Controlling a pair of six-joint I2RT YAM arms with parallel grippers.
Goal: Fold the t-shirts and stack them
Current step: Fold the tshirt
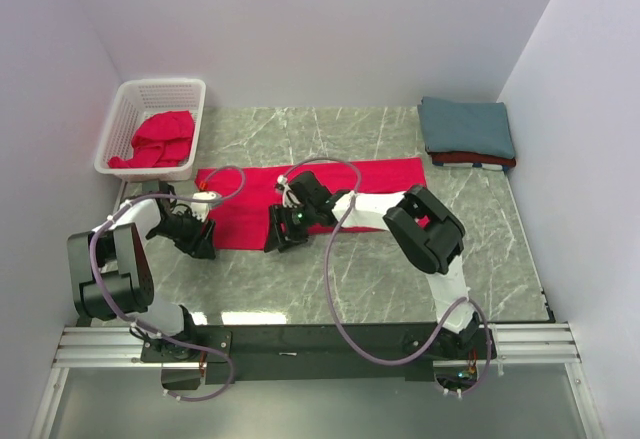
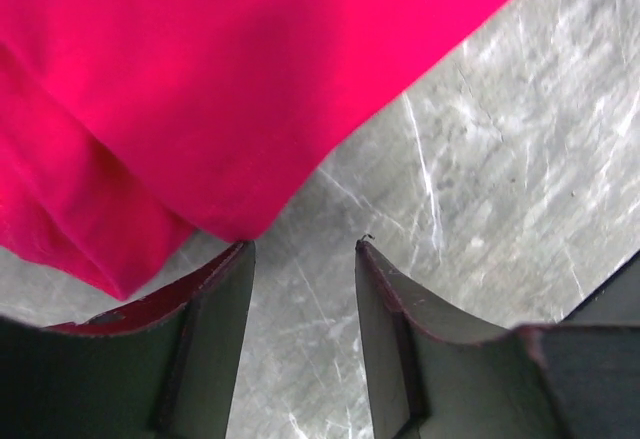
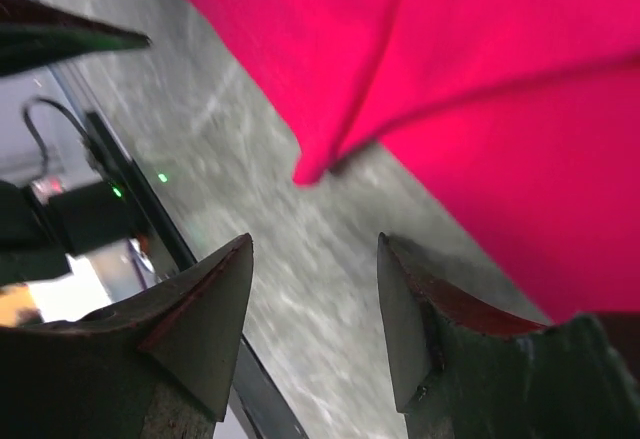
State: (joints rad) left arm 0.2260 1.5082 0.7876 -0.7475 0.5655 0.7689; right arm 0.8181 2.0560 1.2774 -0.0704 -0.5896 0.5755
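Observation:
A bright red t-shirt (image 1: 330, 181) lies spread flat across the middle of the table. My left gripper (image 1: 203, 242) is open and empty at its near left corner, which shows in the left wrist view (image 2: 240, 89) just ahead of the jaws (image 2: 305, 249). My right gripper (image 1: 280, 237) is open and empty over the shirt's near edge; the right wrist view shows a cloth corner (image 3: 420, 69) just ahead of the jaws (image 3: 315, 244). A folded slate-blue t-shirt (image 1: 467, 126) lies on a darker red one (image 1: 470, 161) at the far right. Another red t-shirt (image 1: 158, 140) lies crumpled in the basket.
A white lattice basket (image 1: 185, 96) stands at the far left corner. Walls close the table on three sides. The black rail (image 1: 300, 339) with the arm bases runs along the near edge.

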